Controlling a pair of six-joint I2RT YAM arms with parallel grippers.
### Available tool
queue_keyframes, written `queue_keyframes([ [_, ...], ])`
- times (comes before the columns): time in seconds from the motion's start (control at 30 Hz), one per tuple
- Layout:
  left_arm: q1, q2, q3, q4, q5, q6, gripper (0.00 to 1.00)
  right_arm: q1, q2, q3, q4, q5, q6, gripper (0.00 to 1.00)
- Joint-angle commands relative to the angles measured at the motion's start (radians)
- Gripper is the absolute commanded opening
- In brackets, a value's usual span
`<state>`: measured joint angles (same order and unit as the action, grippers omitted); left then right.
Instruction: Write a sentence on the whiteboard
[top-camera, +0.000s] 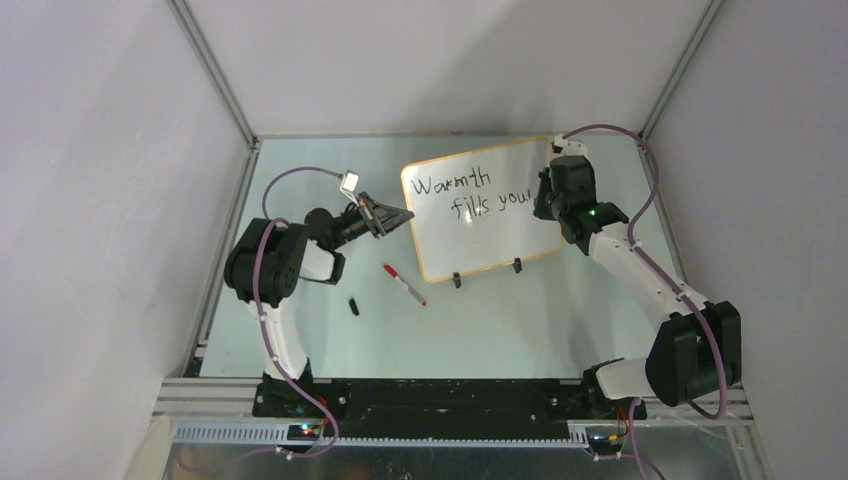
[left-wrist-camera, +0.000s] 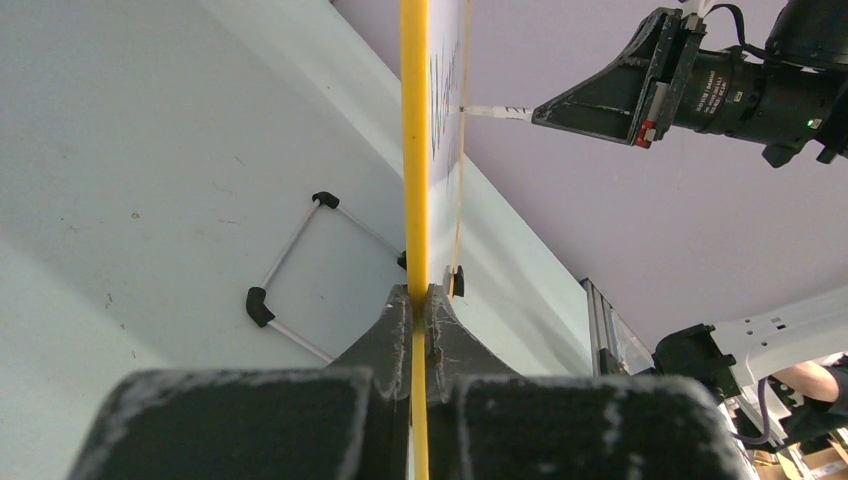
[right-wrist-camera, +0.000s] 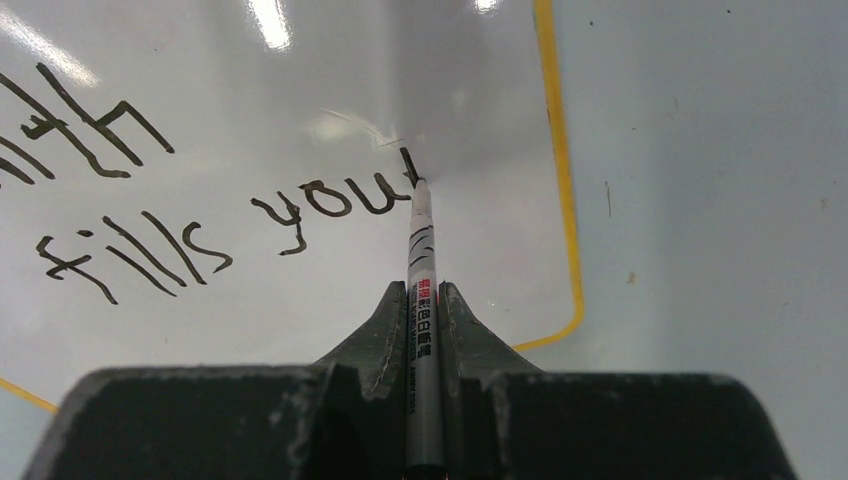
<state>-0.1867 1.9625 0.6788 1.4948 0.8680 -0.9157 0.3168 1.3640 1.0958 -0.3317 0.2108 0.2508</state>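
Note:
The whiteboard (top-camera: 490, 225), white with a thin orange frame and two black clip feet, lies on the table's middle. The sentence (top-camera: 470, 190) reads "Warmth fills you" with a stroke begun after it; it also shows in the right wrist view (right-wrist-camera: 300, 215). My left gripper (top-camera: 397, 216) is shut on the whiteboard's left edge (left-wrist-camera: 414, 150), the yellow frame pinched between its jaws. My right gripper (top-camera: 545, 205) is shut on a black marker (right-wrist-camera: 421, 260), whose tip touches the board just right of "you". That marker and gripper also show in the left wrist view (left-wrist-camera: 500, 111).
A red-capped marker (top-camera: 404, 285) lies on the table below the board's left corner. A small black cap (top-camera: 354, 306) lies left of it. Grey walls enclose the table on three sides. The board's wire stand (left-wrist-camera: 300, 270) shows behind it.

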Motion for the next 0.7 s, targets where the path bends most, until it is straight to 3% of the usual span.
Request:
queue_keyframes([
  [0.0,-0.012,-0.038,-0.012,0.035,0.018,0.038,0.0,-0.008,-0.002,0.056,0.034,-0.001,-0.011,0.0],
  [0.67,-0.012,-0.04,-0.013,0.035,0.018,0.04,0.0,-0.025,0.0,0.072,0.03,0.011,-0.01,0.0],
])
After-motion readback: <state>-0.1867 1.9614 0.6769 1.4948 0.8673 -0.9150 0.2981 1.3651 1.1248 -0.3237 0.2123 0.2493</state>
